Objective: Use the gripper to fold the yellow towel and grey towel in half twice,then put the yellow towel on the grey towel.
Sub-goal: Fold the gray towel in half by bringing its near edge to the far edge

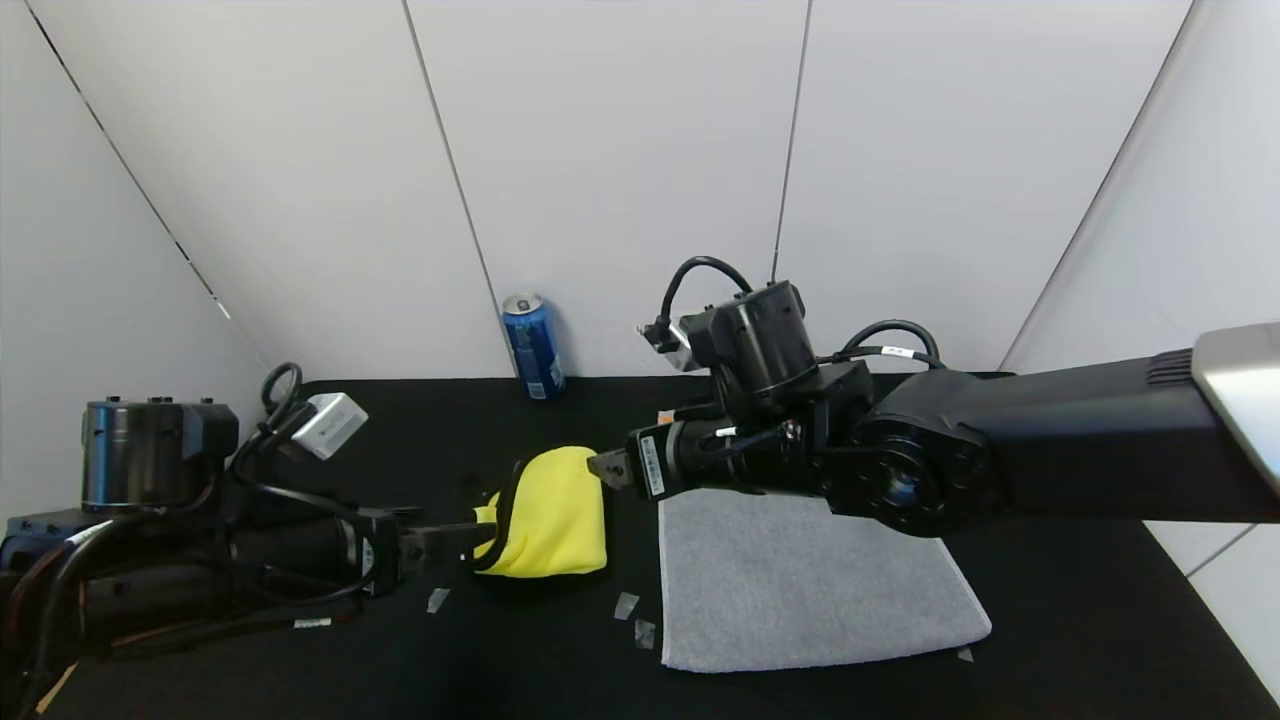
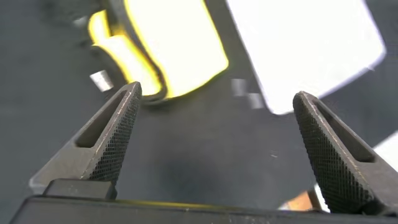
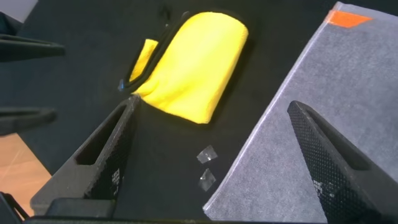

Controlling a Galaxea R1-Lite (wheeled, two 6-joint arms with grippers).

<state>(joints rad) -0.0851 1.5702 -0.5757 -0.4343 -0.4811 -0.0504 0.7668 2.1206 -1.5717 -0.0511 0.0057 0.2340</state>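
The yellow towel (image 1: 550,515) lies folded on the black table (image 1: 500,660), its black edging curling along its left side. My left gripper (image 1: 462,540) points at that left edge and stands open (image 2: 217,92) above bare table, holding nothing. The grey towel (image 1: 810,580) lies flat to the right, with an orange mark (image 3: 348,17) at its far edge. Over the gap between the towels, by the yellow towel's far right corner, hangs my right gripper (image 1: 603,468). It is open (image 3: 212,106) and empty above the yellow towel (image 3: 193,68) and grey towel (image 3: 311,143).
A blue can (image 1: 533,346) stands at the back edge of the table against the white wall. Small bits of clear tape (image 1: 626,604) lie between the towels, another (image 1: 437,600) lies near my left gripper. The table's front edge shows wood (image 3: 25,162).
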